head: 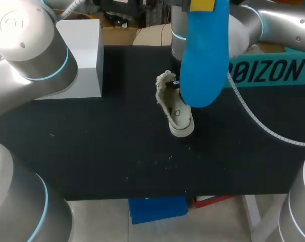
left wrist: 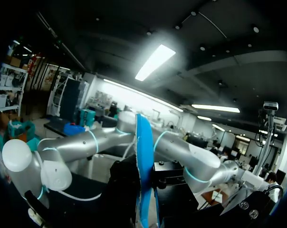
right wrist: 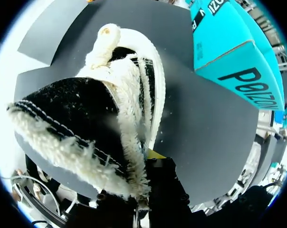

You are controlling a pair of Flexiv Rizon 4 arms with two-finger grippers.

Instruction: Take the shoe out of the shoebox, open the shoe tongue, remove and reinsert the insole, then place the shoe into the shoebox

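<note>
**Insole aloft in one claw, shoe held on the table by the other**

Head view: the left claw is closed on the upper end of the blue insole, only a yellow tip of it showing. The insole hangs straight down from it, long axis vertical, rounded free end lowest and above the shoe. The cream shoe sits on the black table. Its long axis runs from the far side toward the robot, and its heel points toward the robot and slightly right. The right claw is at the tongue end of the opening, and the right arm comes in from the far right. Beyond that claw, to its right, stands the teal shoebox, apart from the shoe. A white box stands well off to the left.

Left wrist view: the insole is seen edge-on, a thin blue blade rising straight out ahead of the claw, with its long axis in line with the fingers. The claw itself is in shadow and its tips do not show. The right arm crosses behind the insole.

Right wrist view: the right claw is clamped on the shoe's fleece-edged tongue. One yellow fingertip lies against the outside of the tongue, and the other is hidden by the fleece. The shoe stretches away from the claw, heel farthest. The dark tongue, edged in fleece, is folded out in the claw. The teal shoebox lies ahead and to the side, not touching the shoe.
</note>
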